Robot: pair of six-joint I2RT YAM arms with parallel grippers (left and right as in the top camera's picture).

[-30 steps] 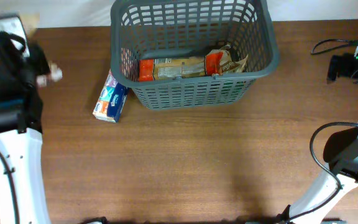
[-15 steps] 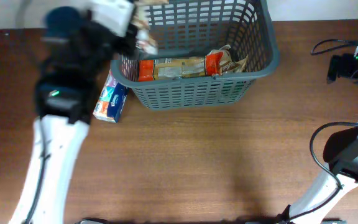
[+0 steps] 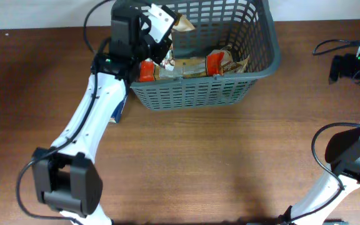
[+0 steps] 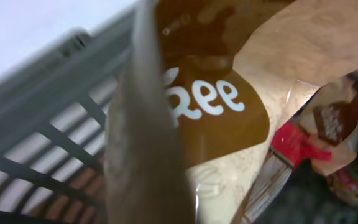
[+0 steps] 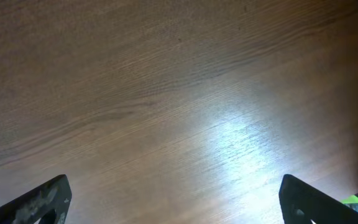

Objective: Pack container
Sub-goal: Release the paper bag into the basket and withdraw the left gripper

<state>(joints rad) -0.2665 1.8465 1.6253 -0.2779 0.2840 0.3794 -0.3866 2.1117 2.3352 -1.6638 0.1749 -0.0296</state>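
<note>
The dark grey basket (image 3: 199,95) stands at the back middle of the table. My left gripper (image 3: 161,25) is shut on a tan and brown packet (image 3: 182,25) and holds it over the basket's left part, inside the rim. In the left wrist view the packet (image 4: 216,112) with white lettering fills the frame and hides the fingers; the basket's slotted wall (image 4: 42,93) is behind it. An orange-ended packet (image 3: 186,67) and a crumpled packet (image 3: 231,61) lie in the basket. My right gripper (image 5: 179,199) is open and empty over bare wood at the far right (image 3: 350,66).
A blue and white box (image 3: 119,111) lies on the table beside the basket's left wall, mostly hidden by my left arm. A black cable (image 3: 330,45) runs along the back right. Red and green packaging (image 4: 303,149) shows on the basket floor.
My left arm has swung from the far left of the table to over the basket, carrying the packet. The right arm has not moved.
</note>
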